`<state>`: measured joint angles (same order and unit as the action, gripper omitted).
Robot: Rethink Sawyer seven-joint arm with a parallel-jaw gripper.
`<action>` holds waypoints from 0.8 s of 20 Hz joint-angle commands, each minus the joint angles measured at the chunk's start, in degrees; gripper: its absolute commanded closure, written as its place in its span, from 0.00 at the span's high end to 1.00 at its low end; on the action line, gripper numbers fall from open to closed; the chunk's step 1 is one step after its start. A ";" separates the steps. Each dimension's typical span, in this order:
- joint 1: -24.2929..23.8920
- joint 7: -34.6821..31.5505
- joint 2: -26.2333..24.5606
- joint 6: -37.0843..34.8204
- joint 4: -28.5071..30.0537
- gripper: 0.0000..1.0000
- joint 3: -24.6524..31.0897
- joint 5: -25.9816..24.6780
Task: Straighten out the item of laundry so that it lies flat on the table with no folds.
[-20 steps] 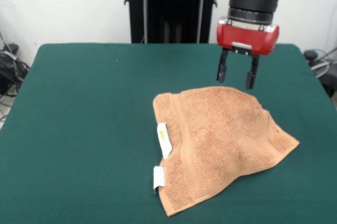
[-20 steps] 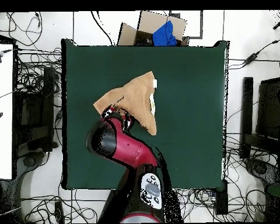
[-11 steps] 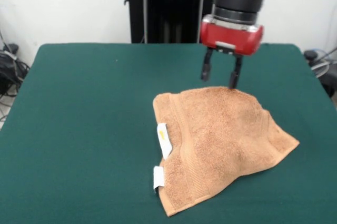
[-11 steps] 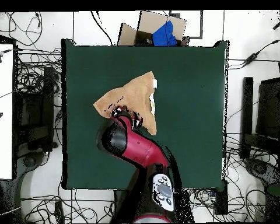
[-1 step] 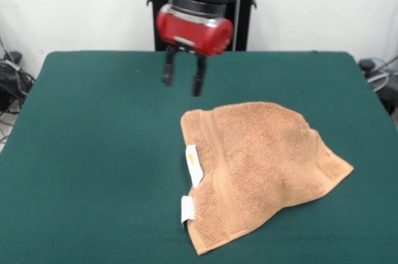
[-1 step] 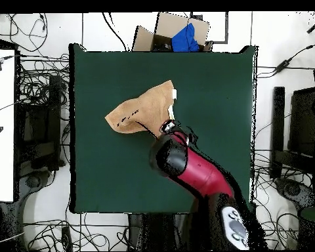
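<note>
Green felt table [image 5: 93, 152] carries the terry towel [image 5: 258, 168], lower right of centre in front view, still rumpled w/ folds. Gripper [image 5: 182, 79] has been swung left off the towel, fingers apart, empty; regrasp at another corner judged likely.

The towel [image 5: 258, 171] is spread, rumpled, on the tabletop [image 5: 93, 152], right of centre and toward the near edge in the front view. Two tags [image 5: 193, 166] are set along its left edge, one before the other. The gripper [image 5: 182, 79] is held in the air above the tabletop, behind the towel's far left corner and apart from it, jaws parted and pointed down. In the overhead view, a box [image 6: 170, 33] is seen on the floor beyond the tabletop's far edge.
</note>
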<state>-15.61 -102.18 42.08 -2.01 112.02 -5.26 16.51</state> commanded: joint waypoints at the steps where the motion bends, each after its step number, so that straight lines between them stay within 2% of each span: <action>1: -3.52 -1.01 0.08 -7.93 -0.96 1.00 8.53 -4.89; 16: -4.90 -5.32 -2.62 -6.05 -1.59 1.00 11.93 -5.17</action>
<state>-19.62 -102.18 42.52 -4.71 111.50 -0.88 13.55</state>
